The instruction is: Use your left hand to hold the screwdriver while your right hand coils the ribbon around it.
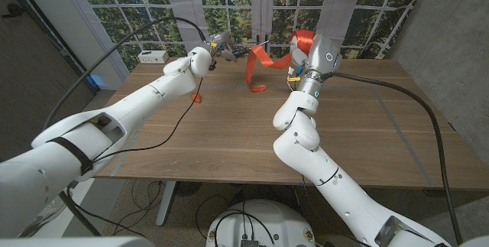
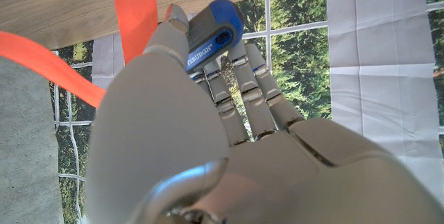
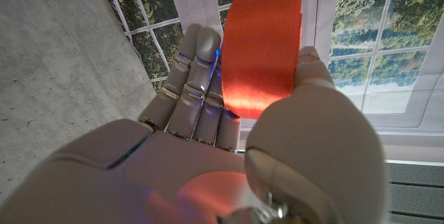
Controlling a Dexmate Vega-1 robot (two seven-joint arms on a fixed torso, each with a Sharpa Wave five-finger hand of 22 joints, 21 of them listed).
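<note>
My left hand [image 1: 208, 53] is raised over the far side of the table and grips the screwdriver [image 1: 224, 46] by its handle. The blue and grey handle [image 2: 212, 32] sits between the fingers and thumb of the left hand [image 2: 208, 141]. The thin shaft points toward my right hand [image 1: 302, 54]. An orange-red ribbon [image 1: 263, 62] hangs from the shaft, and its loose end touches the table. Its other part runs up to the right hand [image 3: 208, 154], which pinches the ribbon [image 3: 263, 44] between thumb and fingers. The ribbon [image 2: 135, 9] also passes beside the left thumb.
A white box [image 1: 153, 56] stands at the wooden table's [image 1: 229, 140] far left corner. A small orange piece [image 1: 197, 98] lies on the table below the left forearm. Black cables trail from both arms. A windowed backdrop stands behind the table.
</note>
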